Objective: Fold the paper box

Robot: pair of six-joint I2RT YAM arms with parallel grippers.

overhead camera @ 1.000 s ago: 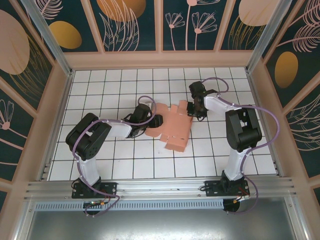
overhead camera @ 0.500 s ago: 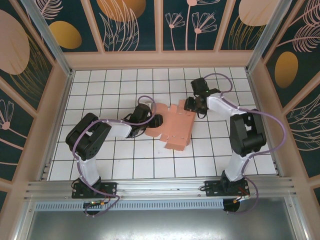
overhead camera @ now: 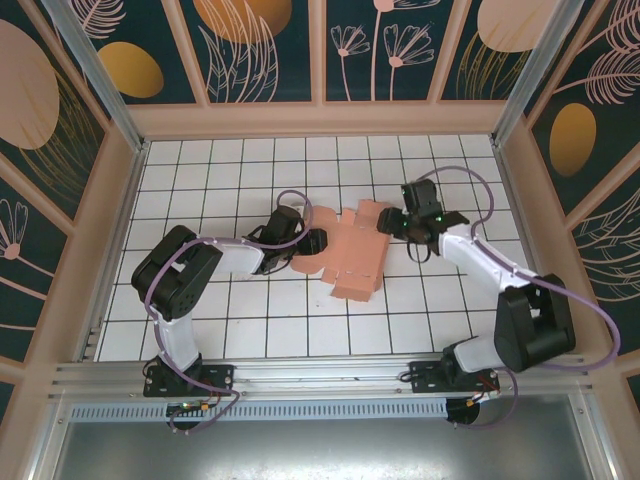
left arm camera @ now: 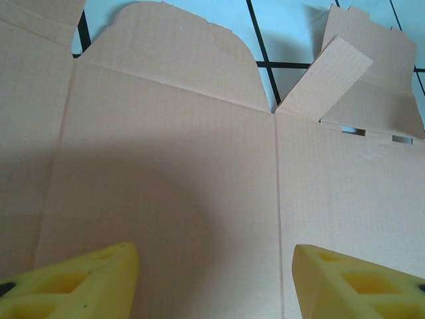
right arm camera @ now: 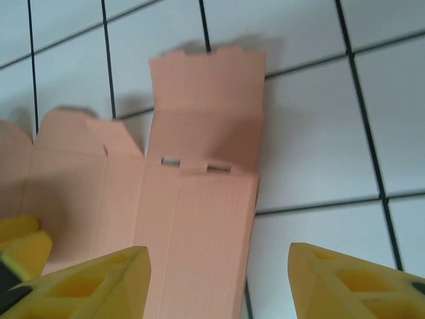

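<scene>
Bench (overhead camera: 200, 170): one, white grid tiles, walls left, far and right; bare tiles all round the sheet.
Paper box (overhead camera: 350, 255): one, flat sheet, mid-bench.
Left gripper (overhead camera: 318, 240): half open over the sheet's left part, holding nothing.
Right gripper (overhead camera: 388, 224): half open at its far-right edge, holding nothing.

I can read no text, label, brand, number or sign in any of my views. The paper box (left arm camera: 166, 173) is plain salmon-pink cardboard with a faint grid texture, and the wall panels (overhead camera: 265, 50) carry only plant and disc drawings.
</scene>
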